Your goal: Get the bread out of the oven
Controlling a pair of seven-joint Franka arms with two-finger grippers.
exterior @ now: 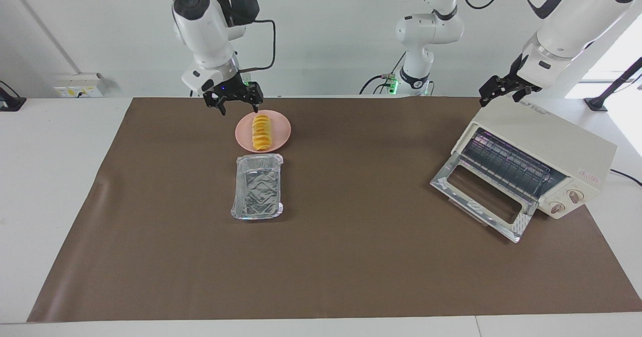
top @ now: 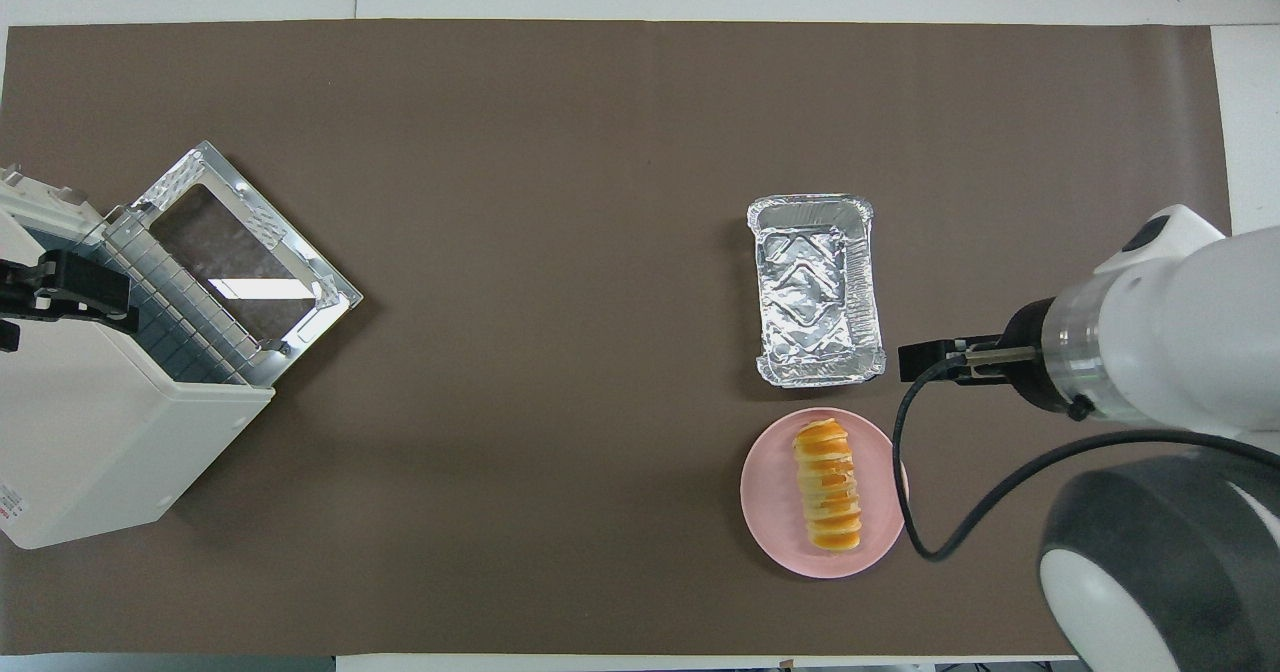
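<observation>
The right gripper (exterior: 233, 102) is hanging spread and empty in the air over the mat's edge near the plate (exterior: 281, 126), where the bread (exterior: 261, 133) is lying (clear of the fingers). The left gripper (exterior: 501, 89) is hovering, jaws spread, over the oven (exterior: 541, 146), whose door is hanging open.

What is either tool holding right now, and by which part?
Nothing. The right tool hangs open near the bread on the pink plate; the left tool waits open over the oven.
</observation>
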